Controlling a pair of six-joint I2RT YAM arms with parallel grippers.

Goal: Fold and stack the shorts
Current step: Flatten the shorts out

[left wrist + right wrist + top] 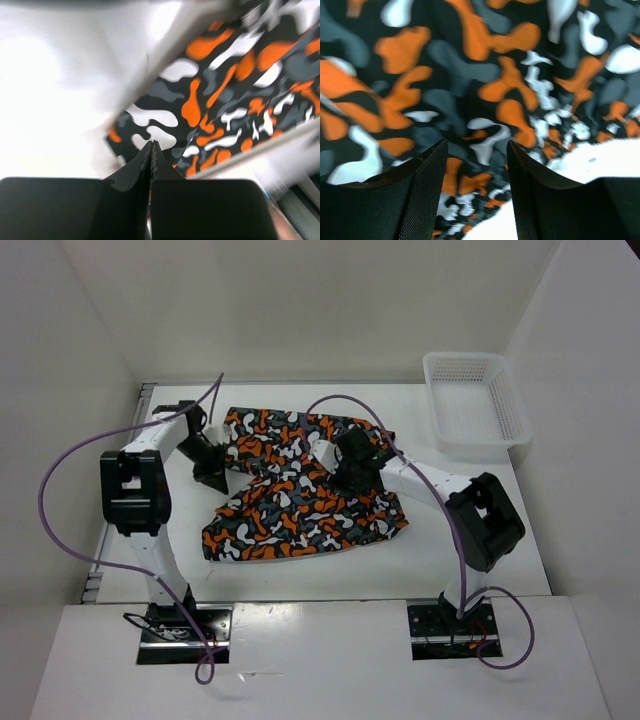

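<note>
The shorts, printed in orange, dark grey, white and black, lie spread and rumpled in the middle of the white table. My left gripper is at their left edge. In the left wrist view its fingers are pressed shut, with nothing between them, at a corner of the shorts. My right gripper hovers over the upper right part of the shorts. In the right wrist view it is open and empty, just above the cloth, near its edge.
A white plastic mesh basket stands at the back right corner of the table. White walls close in the back and both sides. Purple cables loop over both arms.
</note>
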